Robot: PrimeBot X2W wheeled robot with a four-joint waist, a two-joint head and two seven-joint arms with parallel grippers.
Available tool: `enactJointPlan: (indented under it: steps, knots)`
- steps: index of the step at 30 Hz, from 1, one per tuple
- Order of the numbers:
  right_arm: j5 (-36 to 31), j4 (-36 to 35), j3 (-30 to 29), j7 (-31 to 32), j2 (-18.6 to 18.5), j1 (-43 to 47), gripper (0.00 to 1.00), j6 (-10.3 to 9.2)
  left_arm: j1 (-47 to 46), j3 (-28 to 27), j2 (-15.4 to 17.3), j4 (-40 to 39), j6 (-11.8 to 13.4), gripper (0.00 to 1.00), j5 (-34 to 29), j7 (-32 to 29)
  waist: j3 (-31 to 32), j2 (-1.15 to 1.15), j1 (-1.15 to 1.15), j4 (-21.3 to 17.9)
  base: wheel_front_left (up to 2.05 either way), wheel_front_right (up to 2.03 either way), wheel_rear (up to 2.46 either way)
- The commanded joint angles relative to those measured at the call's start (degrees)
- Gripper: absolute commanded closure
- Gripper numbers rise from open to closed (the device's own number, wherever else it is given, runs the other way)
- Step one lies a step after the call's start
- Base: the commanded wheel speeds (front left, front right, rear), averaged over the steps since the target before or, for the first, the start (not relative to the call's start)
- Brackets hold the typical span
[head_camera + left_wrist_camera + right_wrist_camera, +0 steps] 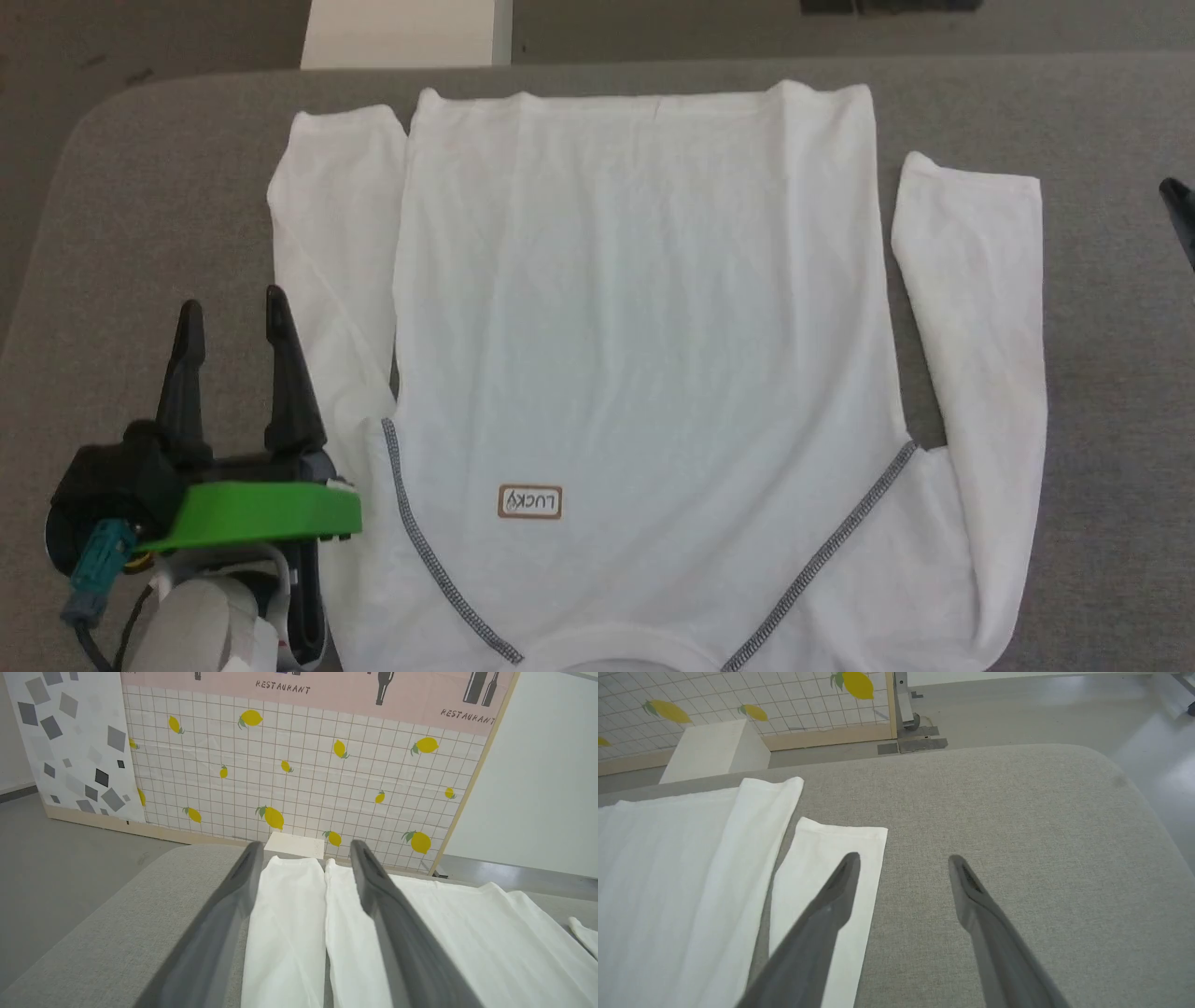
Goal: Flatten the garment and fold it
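Garment (635, 280) flat on grey table (168, 187), collar nearest; left jaws, right jaws spread, empty

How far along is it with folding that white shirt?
Flattening looks done: the shirt lies smooth on the grey table, its sleeves laid straight alongside. Nothing is in hand: both sets of jaws stand open and empty, the left ones by a sleeve. No fold shows yet, so all the folding is left.
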State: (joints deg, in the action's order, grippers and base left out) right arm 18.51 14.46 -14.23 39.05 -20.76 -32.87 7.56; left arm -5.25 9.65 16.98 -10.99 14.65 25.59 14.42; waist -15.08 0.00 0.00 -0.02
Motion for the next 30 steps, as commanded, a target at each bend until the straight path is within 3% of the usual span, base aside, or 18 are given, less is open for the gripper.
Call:
enactJointPlan:
  steps: [1, 9, 15, 22, 23, 25, 30]
  knots:
    - [-0.8, 1.9, 0.4, 0.5, 0.0, -2.5, 0.0, -0.08, -1.5, -0.5, -0.8, -0.2, -0.3, 0.0, -1.1, 0.4, -7.5, 0.0, 0.0, 1.8, 0.0, 0.0, 0.0]
    - [-7.4, 14.2, 1.4, 3.6, -0.5, -14.2, 0.0, -0.08, -3.3, -4.2, -6.2, -3.7, -2.5, 0.0, -6.0, 0.6, -13.8, 0.0, 0.0, 4.1, 0.0, 0.0, 0.0]
    - [-10.8, 18.6, 1.5, 4.4, 0.2, -16.8, 0.0, -0.08, -3.4, -5.6, -9.1, -4.1, -4.9, 0.0, -8.3, 0.6, -15.5, 0.0, 0.0, 4.5, 0.0, 0.0, 0.0]
    - [-9.2, 21.4, 3.7, 5.0, -0.1, -16.5, 0.0, -0.08, -3.5, -7.3, -11.0, -2.9, -6.8, 0.0, -9.6, 0.6, -14.8, 0.0, 0.0, 4.0, 0.0, 0.0, 0.0]
    - [-8.5, 21.7, 4.0, 5.1, -0.3, -16.3, 0.64, -0.08, -3.5, -7.6, -11.2, -2.6, -7.0, 0.0, -9.7, 0.6, -14.5, 0.0, 0.0, 3.9, 0.0, 0.0, 0.0]
    - [-7.0, 21.9, 4.4, 4.9, -0.6, -16.1, 1.0, -0.08, -3.3, -8.1, -11.6, -2.3, -7.5, 0.0, -9.9, 0.6, -13.8, 0.0, 0.0, 3.6, 0.0, 0.0, 0.0]
    - [-4.2, 21.8, 2.8, 2.7, -1.8, -16.2, 1.0, -0.08, -2.7, -9.5, -12.2, -1.4, -8.6, 0.0, -10.3, 0.6, -11.3, 0.0, 0.0, 2.6, 0.0, 0.0, 0.0]
